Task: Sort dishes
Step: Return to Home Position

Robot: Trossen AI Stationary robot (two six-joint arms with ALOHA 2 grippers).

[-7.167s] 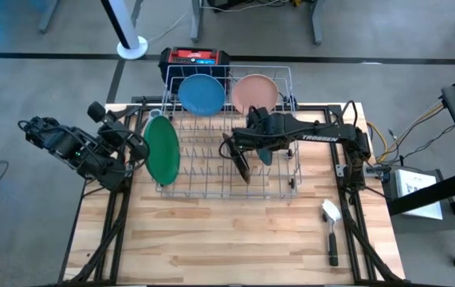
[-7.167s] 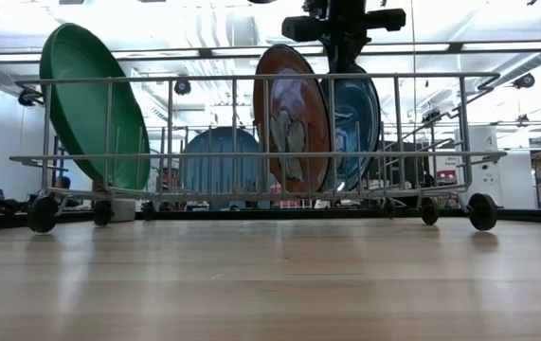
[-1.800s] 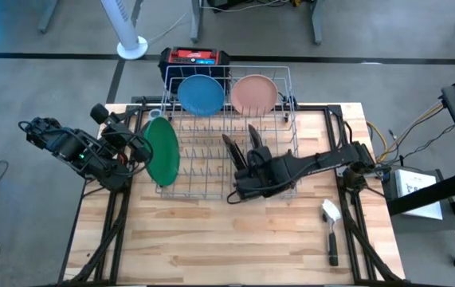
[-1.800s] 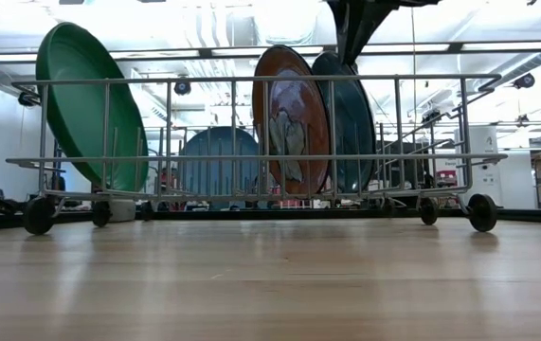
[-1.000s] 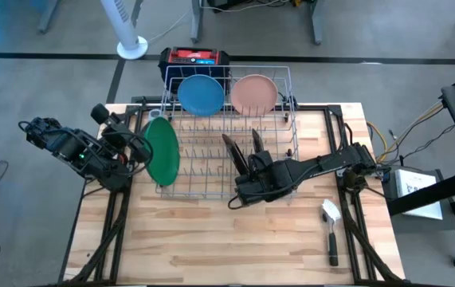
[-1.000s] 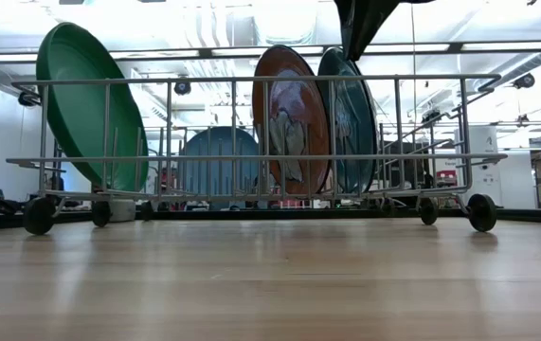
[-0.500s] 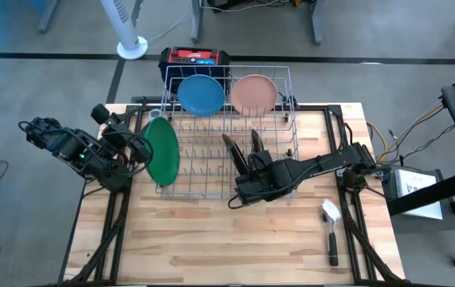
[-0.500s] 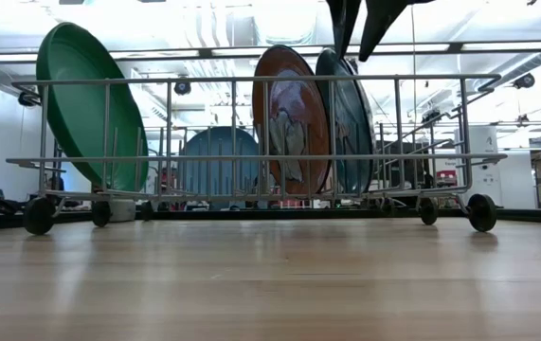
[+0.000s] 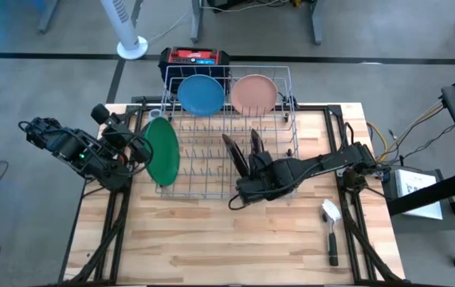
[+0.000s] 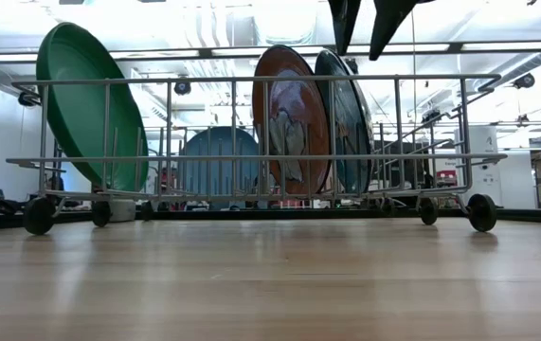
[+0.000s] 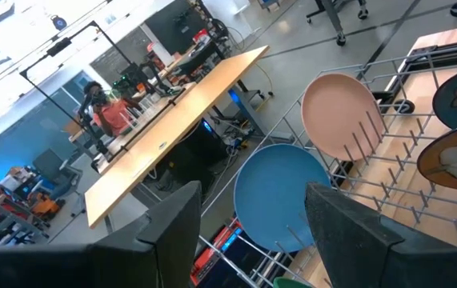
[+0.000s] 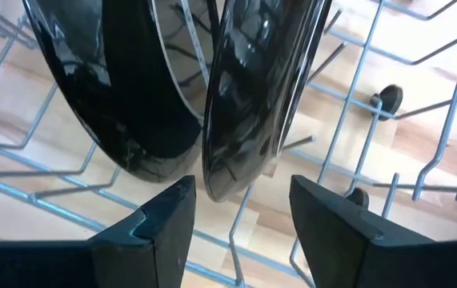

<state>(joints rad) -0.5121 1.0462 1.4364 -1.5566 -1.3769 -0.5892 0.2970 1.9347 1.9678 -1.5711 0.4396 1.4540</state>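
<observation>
Your left gripper (image 9: 137, 148) sits at the table's left edge, fingers spread and empty, just beside the large round green plate (image 9: 162, 150) in the grey wire rack (image 10: 204, 80). A light blue round plate (image 9: 201, 93) and a pale pink round plate (image 9: 253, 93) stand along the far side. Two dark patterned plates (image 10: 292, 118) stand upright mid-rack. Your right gripper (image 9: 241, 190) hovers over the near rail, fingers apart and empty.

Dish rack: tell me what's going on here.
All five plates stand in the wire rack: green plate at its left end, light blue plate and pink plate along the back, orange-brown plate and dark blue plate right of middle. The right gripper hangs open above those two, holding nothing. The left gripper waits open beside the green plate.
</observation>
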